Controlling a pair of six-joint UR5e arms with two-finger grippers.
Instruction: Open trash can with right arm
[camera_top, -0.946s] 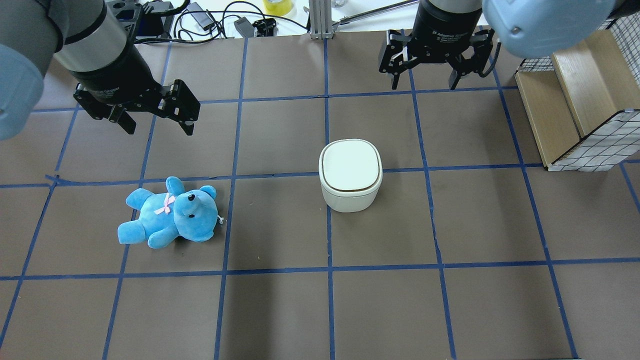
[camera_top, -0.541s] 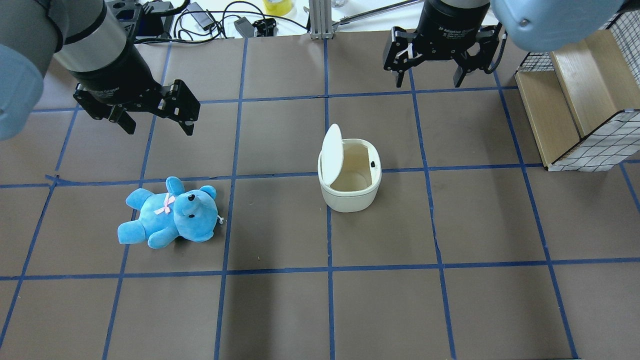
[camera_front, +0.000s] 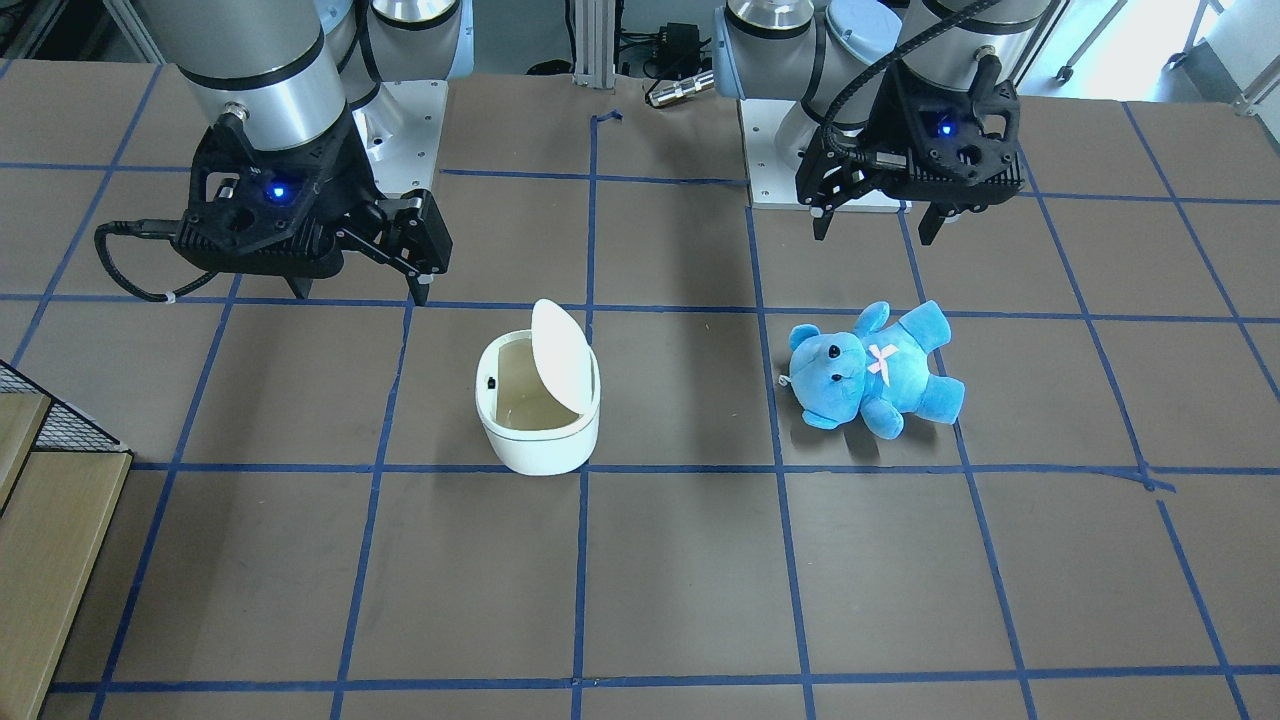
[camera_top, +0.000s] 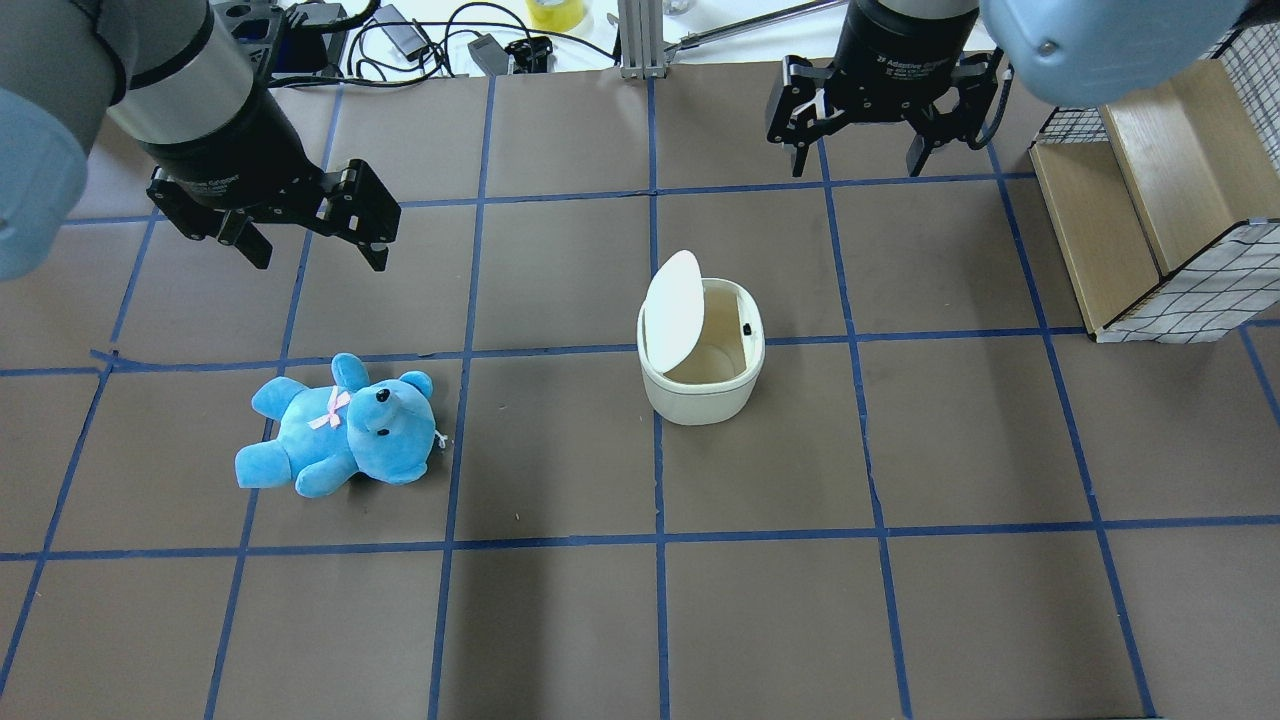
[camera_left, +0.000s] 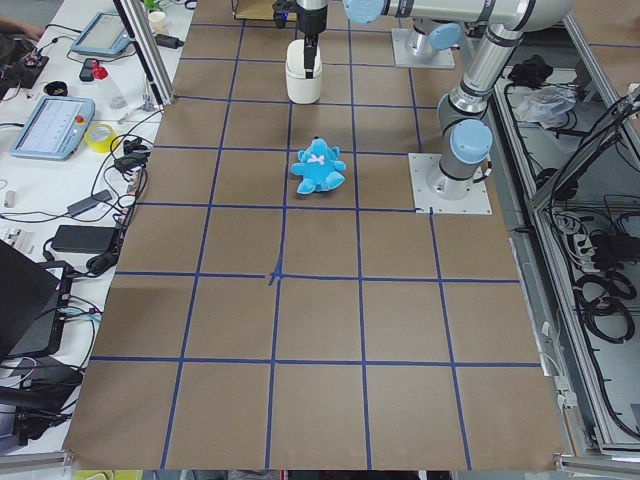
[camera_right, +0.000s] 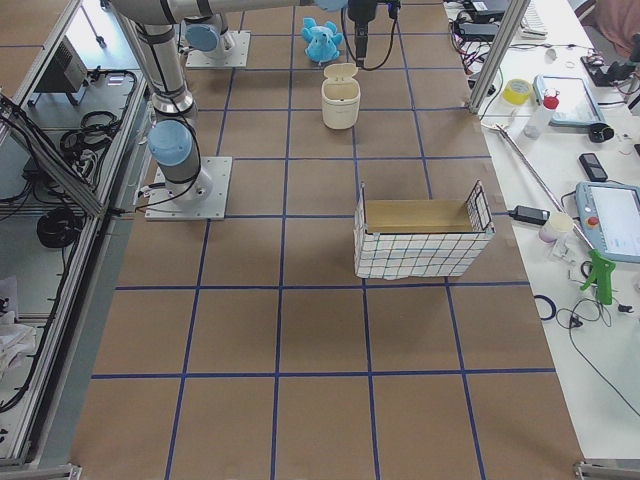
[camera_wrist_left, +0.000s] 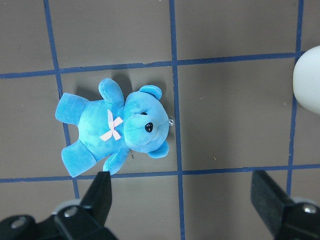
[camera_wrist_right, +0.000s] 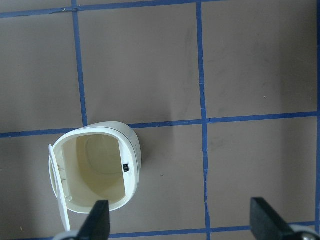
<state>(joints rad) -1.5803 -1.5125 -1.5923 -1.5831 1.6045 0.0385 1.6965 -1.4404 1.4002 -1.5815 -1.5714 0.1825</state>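
The small white rounded-square plastic trash can (camera_top: 700, 395) is located near the centre of the brown, blue-taped table (camera_top: 560, 620). Its flat flip lid (camera_top: 672, 305) is raised on the side facing the blue plush teddy bear (camera_top: 340, 425), and the cream interior is exposed. The black two-finger right gripper (camera_top: 856, 165) is held above the table, well apart from the can, fingers spread wide with nothing between them. The black left gripper (camera_top: 320, 262) is likewise spread wide and empty, near the bear.
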